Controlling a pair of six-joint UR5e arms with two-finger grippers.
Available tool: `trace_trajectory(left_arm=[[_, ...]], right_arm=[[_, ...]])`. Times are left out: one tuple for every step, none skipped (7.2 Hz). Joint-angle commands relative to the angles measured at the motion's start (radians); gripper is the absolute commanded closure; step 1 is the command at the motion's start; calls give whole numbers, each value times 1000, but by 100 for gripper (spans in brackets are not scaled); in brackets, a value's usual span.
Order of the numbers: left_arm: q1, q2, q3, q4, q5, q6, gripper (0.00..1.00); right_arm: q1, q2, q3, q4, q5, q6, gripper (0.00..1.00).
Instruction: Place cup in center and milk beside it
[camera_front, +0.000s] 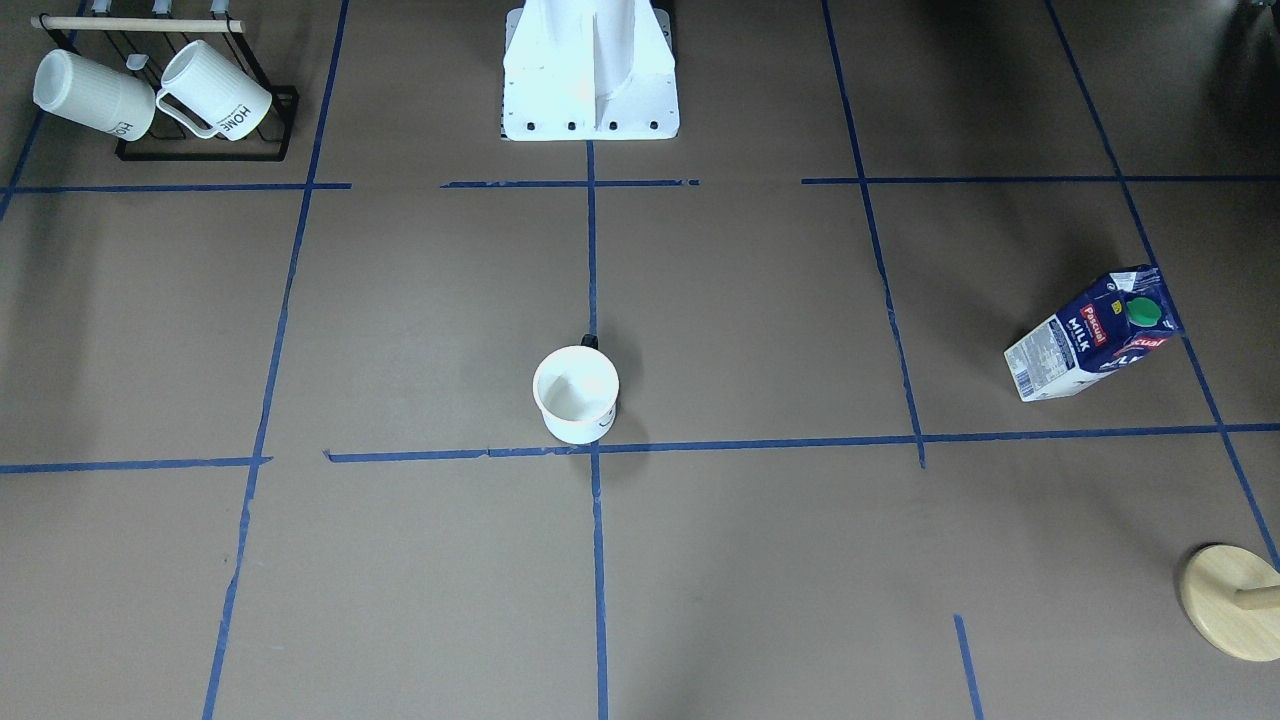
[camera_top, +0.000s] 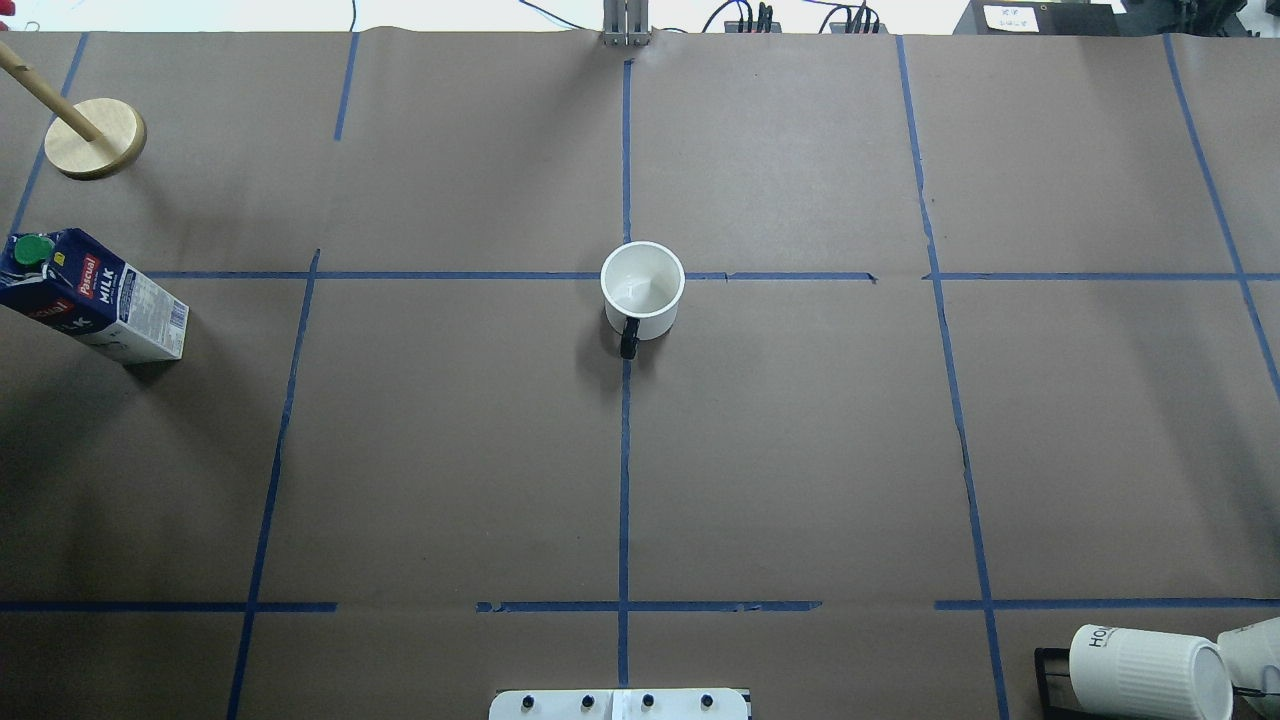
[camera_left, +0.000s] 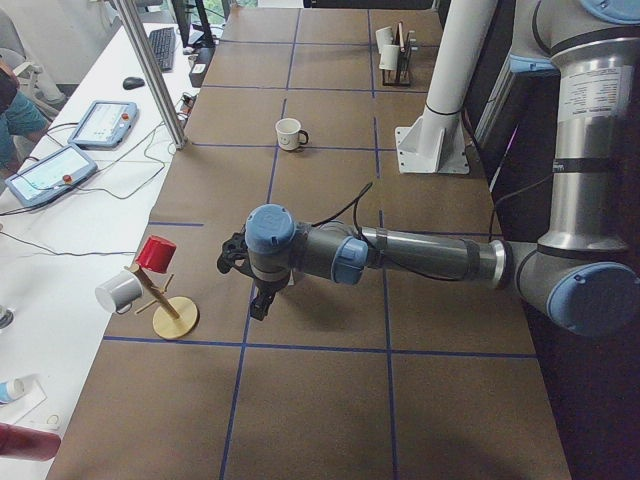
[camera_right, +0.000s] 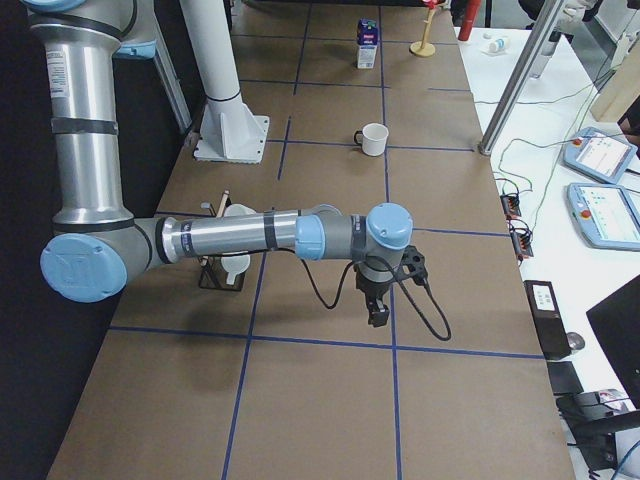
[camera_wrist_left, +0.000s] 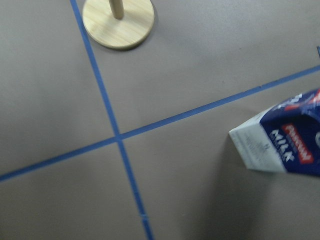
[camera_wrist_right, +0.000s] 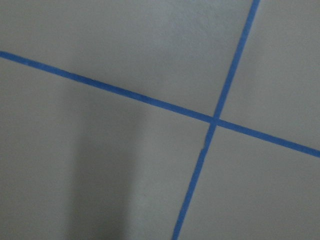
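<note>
I see a white cup (camera_top: 642, 290) with a black handle. At 10 o'clock the milk carton (camera_top: 95, 297) is dark blue, with a green cap, a red label and white letters. At 5 o'clock the ribbed mugs (camera_top: 1150, 672) are white. Blue tape lines (camera_top: 624, 480) cross the brown paper (camera_top: 450, 450).

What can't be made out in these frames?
- Left gripper and right gripper: they show only in the side views and are both open.
- Cup face: hidden below the rim in the overhead view. Only a sliver shows in the front-facing view.
- Milk: cut off by the right edge in the left wrist view and by the left edge overhead.
- Ribbed mugs: cut off by the bottom-right corner overhead.
</note>
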Motion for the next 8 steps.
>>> trace_trajectory(left_arm=[[112, -45, -48, -49, 51, -482, 0], [193, -91, -85, -33, 105, -567, 0], [205, -136, -86, 11, 102, -586, 0], [214, -145, -86, 18, 105, -600, 0], [240, -145, -86, 15, 107, -615, 0], [267, -144, -80, 13, 108, -611, 0], [287, -144, -74, 13, 110, -612, 0], [313, -142, -65, 13, 157, -612, 0]], right_arm=[[18, -27, 6, 0, -1, -20, 0], [18, -38, 6, 2, -1, -23, 0], [18, -38, 7, 2, -1, -21, 0], [18, -38, 7, 2, -1, -21, 0], [18, -38, 6, 2, -1, -23, 0], [18, -41, 4, 2, -1, -23, 0], [18, -42, 6, 2, 0, -24, 0], [18, -42, 4, 2, -1, -24, 0]])
